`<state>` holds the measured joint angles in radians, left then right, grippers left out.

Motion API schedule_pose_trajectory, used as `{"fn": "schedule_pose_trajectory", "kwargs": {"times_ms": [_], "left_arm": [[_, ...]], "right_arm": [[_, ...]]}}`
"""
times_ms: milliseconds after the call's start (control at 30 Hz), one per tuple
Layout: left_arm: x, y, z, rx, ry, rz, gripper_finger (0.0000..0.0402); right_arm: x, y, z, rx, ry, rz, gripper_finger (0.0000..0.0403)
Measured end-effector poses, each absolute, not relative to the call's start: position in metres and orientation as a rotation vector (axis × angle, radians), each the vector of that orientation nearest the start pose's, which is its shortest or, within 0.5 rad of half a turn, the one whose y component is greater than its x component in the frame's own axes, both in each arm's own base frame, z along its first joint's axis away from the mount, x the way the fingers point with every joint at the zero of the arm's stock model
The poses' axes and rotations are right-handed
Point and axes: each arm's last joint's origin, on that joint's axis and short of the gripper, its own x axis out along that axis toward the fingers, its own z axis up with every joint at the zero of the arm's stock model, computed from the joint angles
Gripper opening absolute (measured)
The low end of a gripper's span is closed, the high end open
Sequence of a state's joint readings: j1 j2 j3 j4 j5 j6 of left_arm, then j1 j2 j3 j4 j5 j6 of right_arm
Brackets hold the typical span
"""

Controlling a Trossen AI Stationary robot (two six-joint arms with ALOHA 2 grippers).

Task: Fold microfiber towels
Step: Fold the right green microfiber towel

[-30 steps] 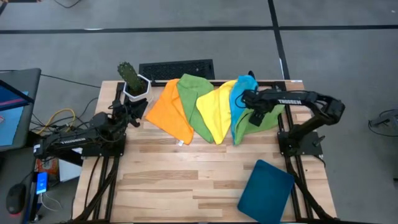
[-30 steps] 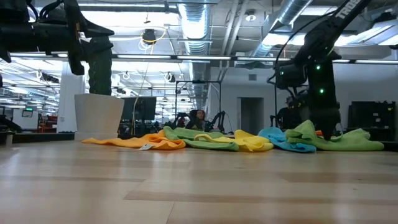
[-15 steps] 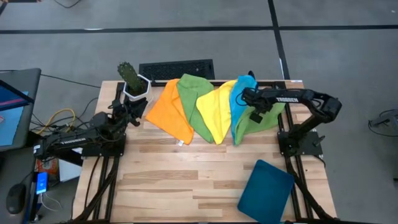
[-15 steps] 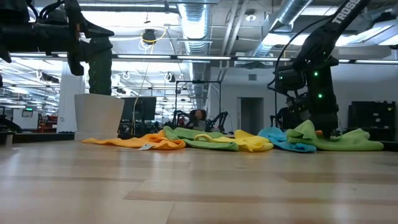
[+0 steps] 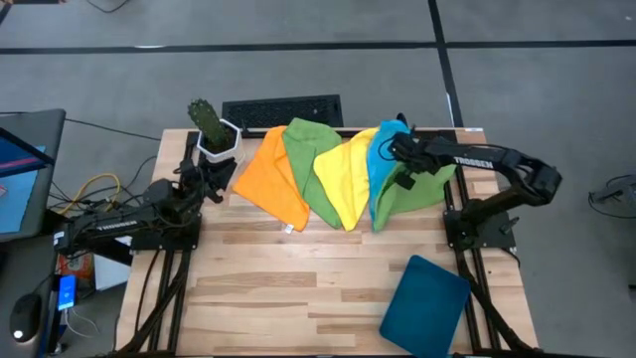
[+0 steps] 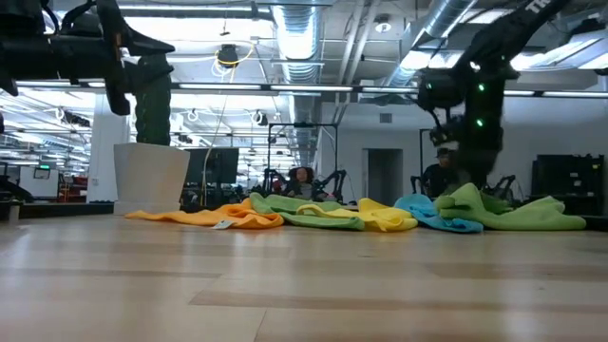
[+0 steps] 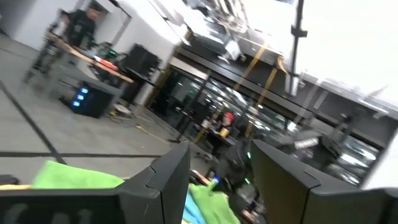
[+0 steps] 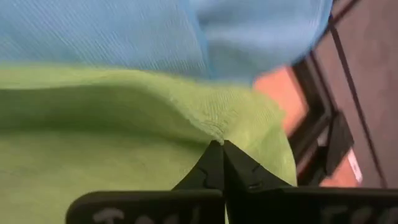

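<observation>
With my right hand (image 8: pixel 222 148) pinched shut on an edge of the green towel (image 8: pixel 112 124), blue towel (image 8: pixel 155 31) just beyond it, I judge the next move is lifting it free to fold.

Five microfiber towels lie in one overlapping row on the surface (image 5: pixel 298 288): one orange towel (image 5: pixel 270 177), one yellow towel (image 5: pixel 343 177), one bright blue towel (image 5: pixel 383 154) and two green towels, which are the green towel between orange and yellow (image 5: pixel 303 159) and the green towel under the right hand (image 5: pixel 412 197). There is one dark teal tray (image 5: pixel 425 306), well apart from the right hand (image 5: pixel 396 151). There is one white pot with a plant (image 5: pixel 211 129), just beside the left hand (image 5: pixel 221 177). One black keyboard (image 5: pixel 282 109) lies behind the towels. Two dark arms are there, each with one hand, so two hands in all.
</observation>
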<state>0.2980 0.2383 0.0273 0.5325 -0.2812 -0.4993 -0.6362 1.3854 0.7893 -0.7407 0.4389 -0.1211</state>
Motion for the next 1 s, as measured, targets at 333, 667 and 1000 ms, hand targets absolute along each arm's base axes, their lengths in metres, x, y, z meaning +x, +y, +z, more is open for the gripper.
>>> {"fn": "schedule_pose_trajectory", "kwargs": {"times_ms": [333,667,1000], "left_arm": [[0.122,0.042,0.184,-0.491,-0.216,0.466,0.0161],[0.175,0.046,0.203,-0.338,0.009,0.461,0.0161],[0.231,0.059,0.186,-0.299,0.082,0.513,0.0161]], "right_arm": [[0.229,-0.133,0.232,0.004,1.17,-0.714,0.0011],[0.288,-0.113,0.262,-0.081,1.034,-0.607,0.0014],[0.325,-0.106,0.297,-0.096,0.862,-0.616,0.0013]]}}
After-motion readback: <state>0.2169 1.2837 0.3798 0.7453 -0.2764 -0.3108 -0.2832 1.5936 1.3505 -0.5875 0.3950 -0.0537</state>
